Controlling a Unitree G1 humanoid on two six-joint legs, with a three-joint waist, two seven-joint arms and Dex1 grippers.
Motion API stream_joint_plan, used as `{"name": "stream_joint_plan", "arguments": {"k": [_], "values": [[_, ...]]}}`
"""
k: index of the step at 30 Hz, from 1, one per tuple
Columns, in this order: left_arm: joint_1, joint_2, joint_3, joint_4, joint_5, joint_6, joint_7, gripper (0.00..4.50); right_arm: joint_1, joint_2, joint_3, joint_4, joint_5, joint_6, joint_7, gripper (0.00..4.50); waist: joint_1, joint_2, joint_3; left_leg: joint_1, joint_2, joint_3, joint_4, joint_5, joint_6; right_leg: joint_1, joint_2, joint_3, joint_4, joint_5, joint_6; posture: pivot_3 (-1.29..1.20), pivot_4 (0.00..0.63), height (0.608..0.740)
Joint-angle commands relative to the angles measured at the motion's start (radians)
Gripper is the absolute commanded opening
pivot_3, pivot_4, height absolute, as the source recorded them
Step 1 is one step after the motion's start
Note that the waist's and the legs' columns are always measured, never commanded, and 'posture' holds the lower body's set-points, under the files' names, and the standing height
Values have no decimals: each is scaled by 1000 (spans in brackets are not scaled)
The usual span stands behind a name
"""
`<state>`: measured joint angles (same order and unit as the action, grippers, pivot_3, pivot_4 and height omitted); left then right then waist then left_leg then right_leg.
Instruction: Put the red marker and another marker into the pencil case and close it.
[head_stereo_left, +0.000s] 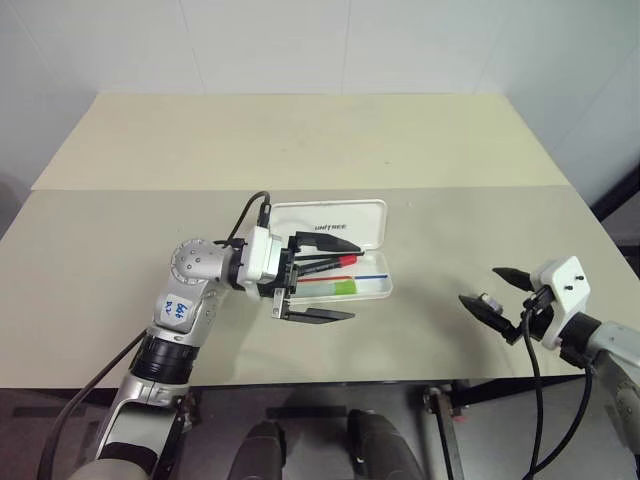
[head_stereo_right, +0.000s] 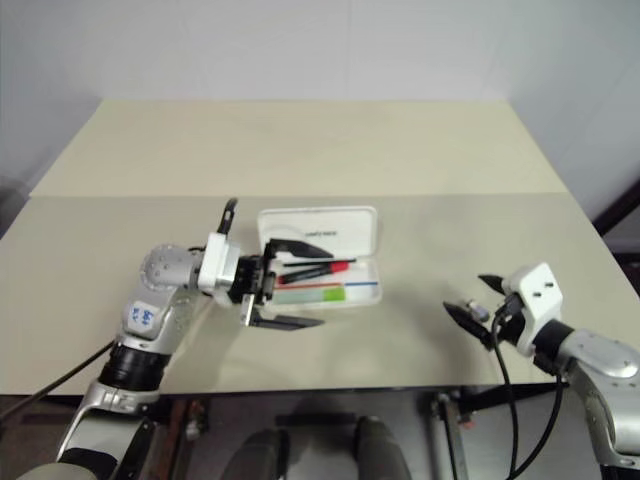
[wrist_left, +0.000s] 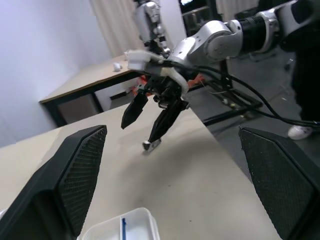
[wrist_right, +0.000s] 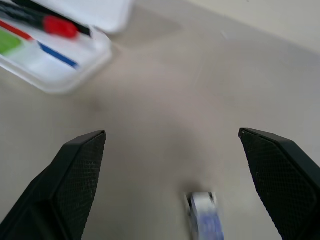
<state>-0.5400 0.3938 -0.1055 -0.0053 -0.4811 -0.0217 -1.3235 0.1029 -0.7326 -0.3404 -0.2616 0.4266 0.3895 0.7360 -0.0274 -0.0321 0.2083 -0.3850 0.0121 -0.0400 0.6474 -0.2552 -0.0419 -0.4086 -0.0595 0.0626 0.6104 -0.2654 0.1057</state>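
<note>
From the head cameras, the left gripper (head_stereo_left: 312, 278) hangs over the near-left end of the pencil case (head_stereo_left: 372, 222), its black fingers spread wide and empty; one finger crosses above the tray, the other lies just off its front edge. Inside the tray, directly under that hand, the red marker (head_stereo_left: 338, 261) lies slanted along the case's long axis, red end pointing away from the hand, and the green marker (head_stereo_left: 343, 288) lies beside it, parallel to the front wall. The lid stands open on the far side of the tray — beyond the left fingers, hinge running along the case's length. The right gripper (head_stereo_left: 505, 298) is well apart, also spread and empty, with a small grey object (head_stereo_left: 488, 300) between its fingers on the table. In the left wrist view the right gripper (wrist_left: 150, 120) hangs just above that object. In the right wrist view the case (wrist_right: 75, 75) lies ahead, off to one side. Closing the lid looks like the left arm's job — it is much nearer.
</note>
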Motion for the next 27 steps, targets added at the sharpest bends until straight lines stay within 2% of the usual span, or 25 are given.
{"name": "stream_joint_plan", "arguments": {"k": [1,5,14,18,22,27], "values": [[20,-6,63,-22,-127,41,-29,4486,27,7,-52,-9,-6,-25,-15,4500,0,0,0,0,0,0,0,0,0,0,0,0,0,0,-1,0,150,740],[35,44,51,-6,-82,42,-57,4486,24,9,-26,45,-47,-36,-28,4500,-1,0,0,0,0,0,1,1,2,1,0,0,-1,2,-1,0,150,740],[36,48,60,-23,-98,45,-55,4486,-119,48,63,221,-113,-40,-60,4500,0,0,0,0,1,1,-1,2,2,0,0,0,-5,4,-2,0,150,740],[43,52,65,-40,-99,49,-44,4486,-178,50,80,291,-118,53,-84,4500,0,0,0,-1,0,1,-1,2,2,0,0,0,-5,4,-2,0,150,740],[61,60,72,-71,-101,60,-27,4486,-152,12,99,269,-112,164,-52,4500,0,-1,-1,0,1,1,0,2,2,1,0,0,-5,4,-1,0,150,740],[80,70,82,-100,-101,72,-4,4486,-88,-32,64,213,-77,211,-17,4500,14,-1,-2,0,1,-1,-1,2,2,3,0,-1,-8,3,-2,0,150,740]]}}
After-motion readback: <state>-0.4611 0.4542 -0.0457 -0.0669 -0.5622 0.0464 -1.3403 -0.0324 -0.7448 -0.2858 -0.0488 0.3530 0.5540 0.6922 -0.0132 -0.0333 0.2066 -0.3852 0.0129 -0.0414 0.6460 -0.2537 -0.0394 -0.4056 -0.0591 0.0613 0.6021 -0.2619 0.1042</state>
